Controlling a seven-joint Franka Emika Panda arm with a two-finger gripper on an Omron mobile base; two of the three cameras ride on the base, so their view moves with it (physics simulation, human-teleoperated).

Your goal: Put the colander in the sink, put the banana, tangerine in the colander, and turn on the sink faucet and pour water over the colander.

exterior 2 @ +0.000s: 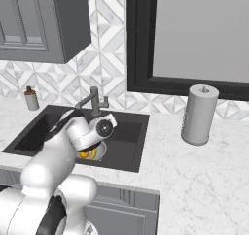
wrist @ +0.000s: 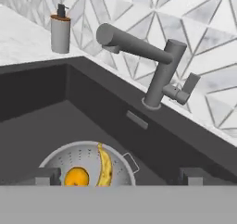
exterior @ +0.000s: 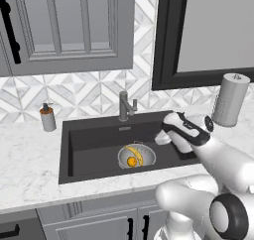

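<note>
Near the middle of the sink [exterior: 94,135], the colander [exterior: 136,155] is sitting on the basin floor holding the banana [exterior: 135,153] and tangerine [exterior: 132,161]. Behind it the sink faucet [exterior: 125,106] is standing at the far rim, not yet running. To the right, the gripper [wrist: 118,176] is hovering spread wide and empty; reaching in, it is risking missing the small lever or leaving the spout streaming wide of the colander.
</note>
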